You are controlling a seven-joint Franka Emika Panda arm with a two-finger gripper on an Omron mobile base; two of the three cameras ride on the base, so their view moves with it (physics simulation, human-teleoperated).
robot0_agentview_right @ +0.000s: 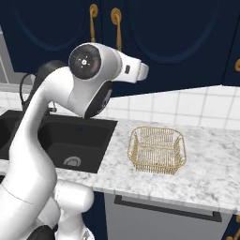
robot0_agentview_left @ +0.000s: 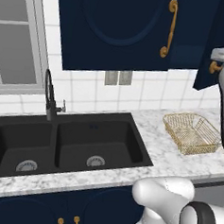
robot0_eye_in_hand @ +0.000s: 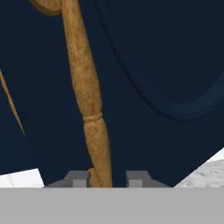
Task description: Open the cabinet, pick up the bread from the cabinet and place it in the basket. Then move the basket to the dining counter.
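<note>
Cabinet [robot0_eye_in_hand: 175, 65] opening in hand: tool [robot0_eye_in_hand: 108, 180] pinches the handle [robot0_eye_in_hand: 89, 105] low down; door ajar. Next, pull outward. Basket [robot0_agentview_right: 157, 149] below on counter [robot0_agentview_right: 211, 164].

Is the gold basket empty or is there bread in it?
Empty. The basket on the counter shows just bare wire inside, no bread.
</note>
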